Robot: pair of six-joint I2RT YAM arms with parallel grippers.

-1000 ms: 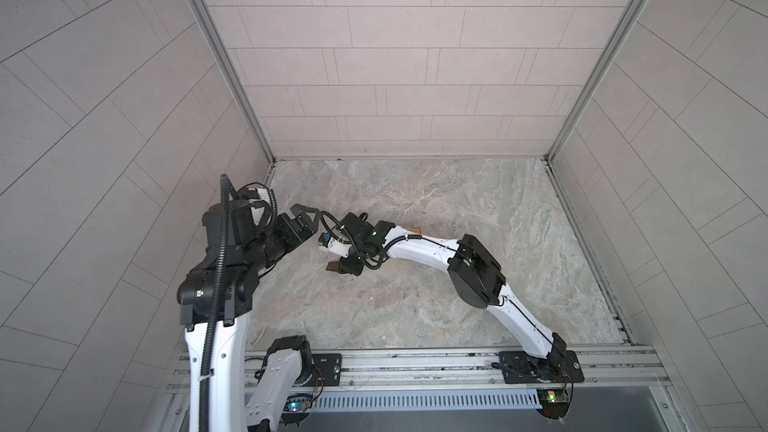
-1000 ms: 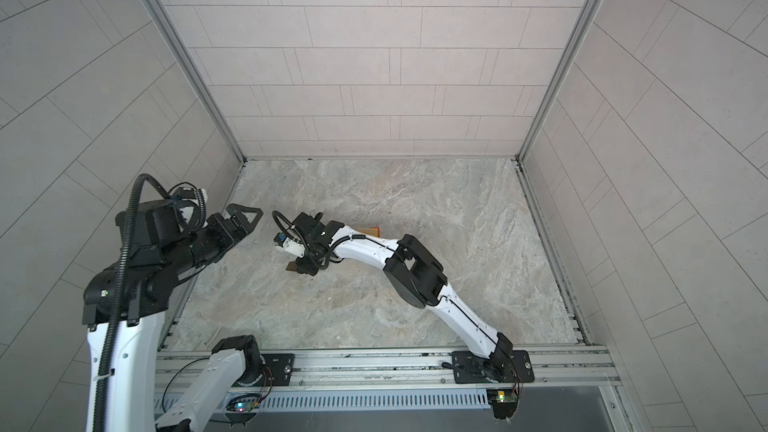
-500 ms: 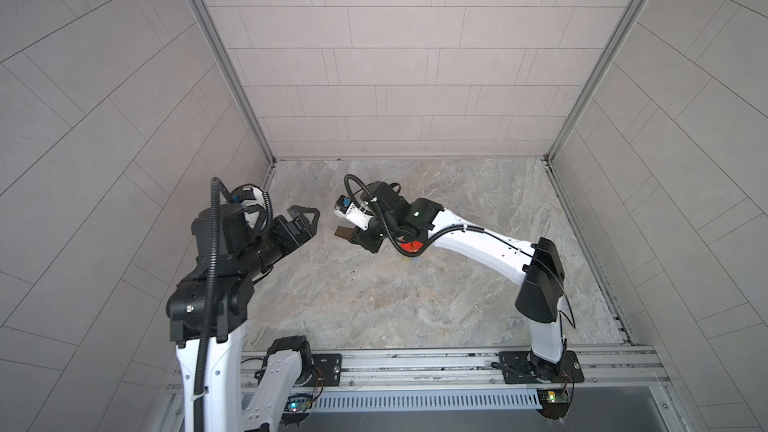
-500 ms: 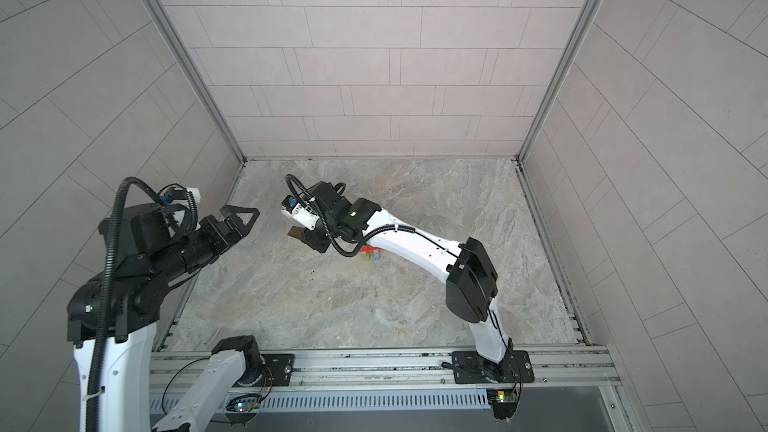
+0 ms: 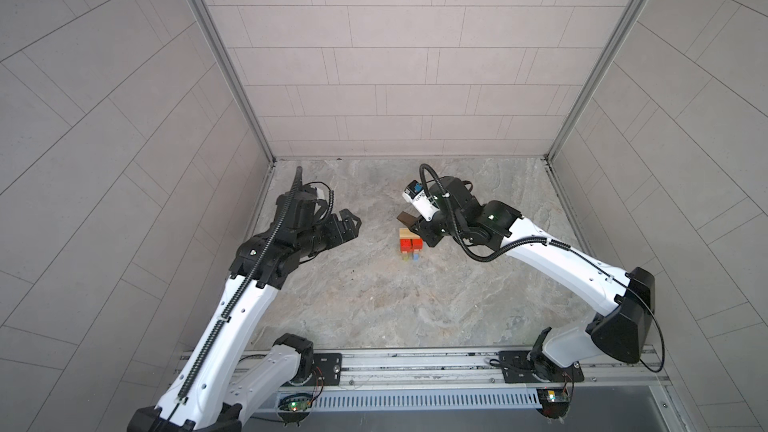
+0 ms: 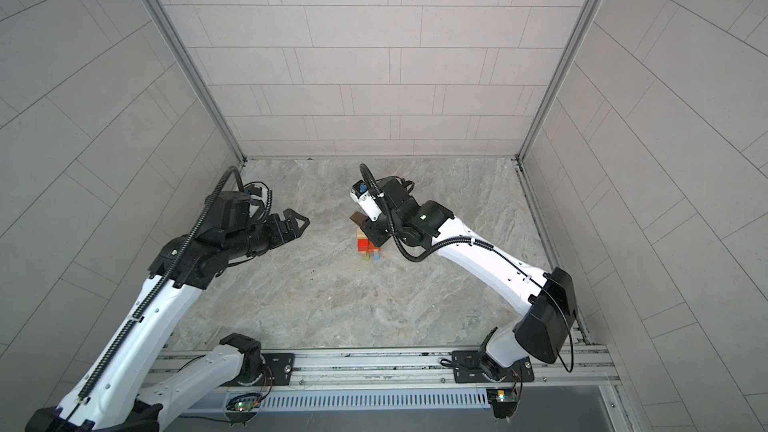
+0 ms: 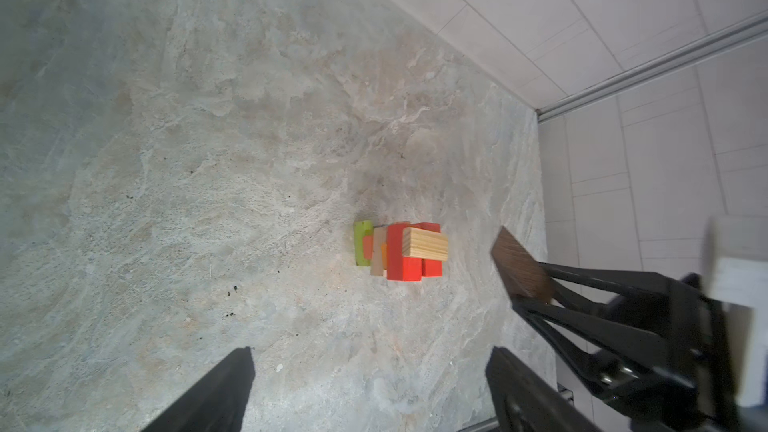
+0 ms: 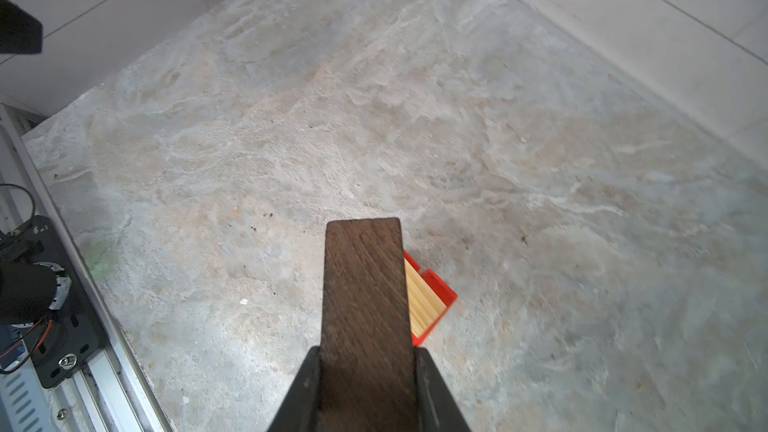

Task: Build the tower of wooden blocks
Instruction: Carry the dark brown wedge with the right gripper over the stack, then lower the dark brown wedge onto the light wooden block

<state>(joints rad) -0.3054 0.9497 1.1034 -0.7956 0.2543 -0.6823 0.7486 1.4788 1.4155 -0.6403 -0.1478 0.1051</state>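
In both top views, the right gripper [image 5: 410,225] is holding a brown block [image 5: 405,218] near the top of the tower [image 5: 410,244], which is standing mid-counter [image 5: 374,297]. The left gripper [image 5: 354,224] is hanging wide open and empty, well apart from it.

In the left wrist view, a tan block [image 7: 426,244] is lying topmost on red blocks [image 7: 401,261], with the brown block [image 7: 521,270] apart from it.

In the right wrist view, the jaws are pinching the brown block's [image 8: 365,305] sides.

No legible text anywhere - white camera housing [image 5: 420,200] carried small print, too blurred to read; black base plate [image 8: 83,326] showed faint scrawled marks - unreadable.
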